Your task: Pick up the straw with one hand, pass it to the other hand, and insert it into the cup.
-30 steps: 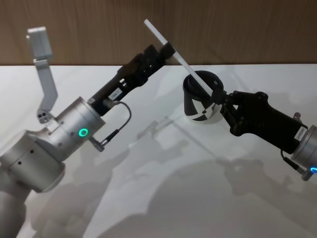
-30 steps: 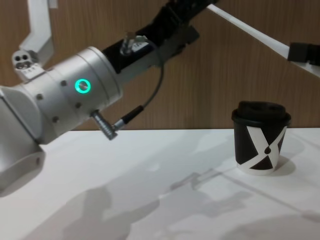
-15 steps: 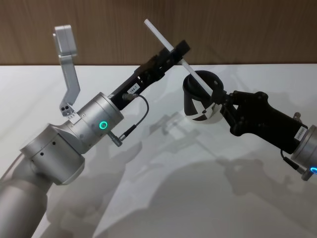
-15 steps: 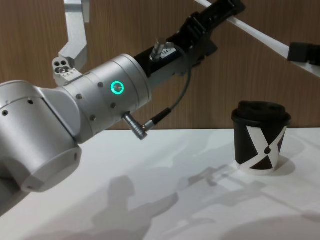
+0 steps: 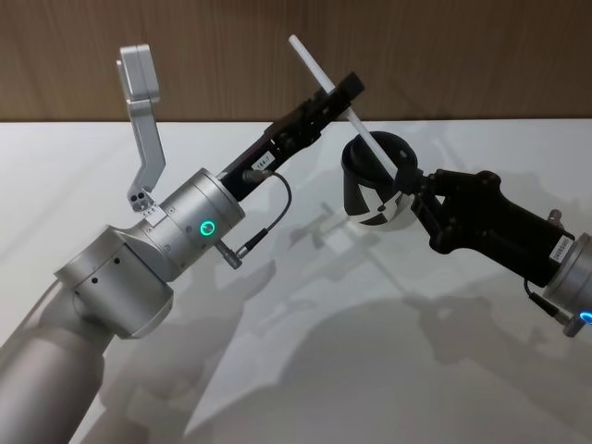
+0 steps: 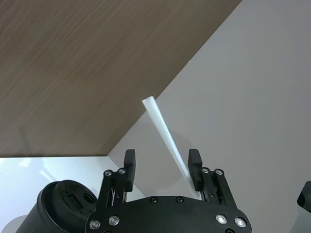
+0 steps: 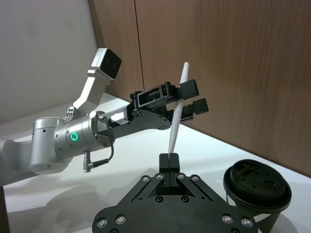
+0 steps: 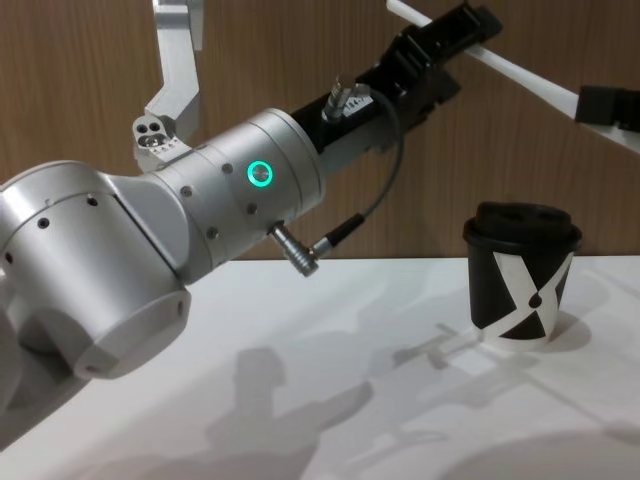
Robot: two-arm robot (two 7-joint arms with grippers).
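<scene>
While it slants steeply above the table, the long, thin white straw [image 5: 313,65] has its lower end pinched between the closed fingers of the matte black blocky right gripper [image 5: 407,180]. That gripper hangs above and slightly right of the small black paper cup [image 8: 520,285] with its domed lid and bold white X. Higher up the shaft, the long slim black left gripper [image 6: 161,162], silver-wristed with a green ring light, straddles the straw with fingers spread, one finger nearer it. The glossy white table [image 5: 324,351] lies beneath, before a brown wooden wall [image 5: 462,55].
</scene>
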